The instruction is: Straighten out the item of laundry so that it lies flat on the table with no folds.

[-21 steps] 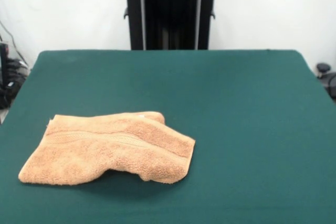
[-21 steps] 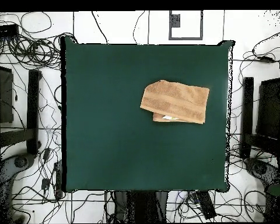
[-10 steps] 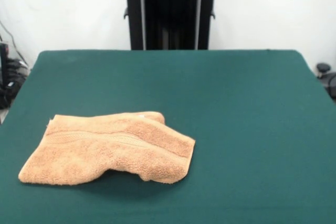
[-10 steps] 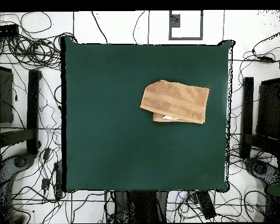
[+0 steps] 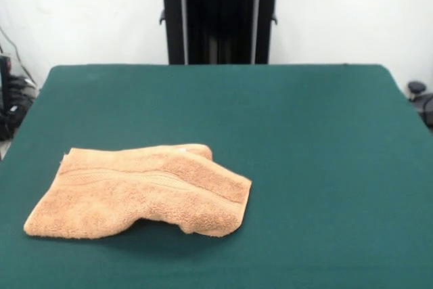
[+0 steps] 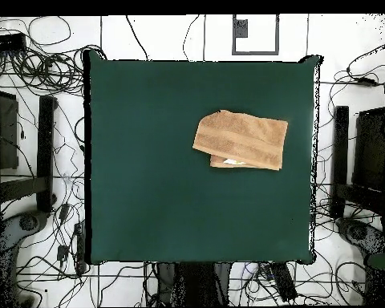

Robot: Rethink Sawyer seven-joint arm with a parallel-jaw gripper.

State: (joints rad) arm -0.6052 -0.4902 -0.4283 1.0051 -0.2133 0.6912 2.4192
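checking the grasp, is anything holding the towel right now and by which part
Nothing is held. The towel lies folded on the table, untouched, and no gripper shows in either view.

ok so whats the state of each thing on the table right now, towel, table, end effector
towel: folded over on itself, top layer overlapping a lower one, front edge lifted in a hump, not flat
table: green top, towel resting on it toward one side
end effector: not visible in either view
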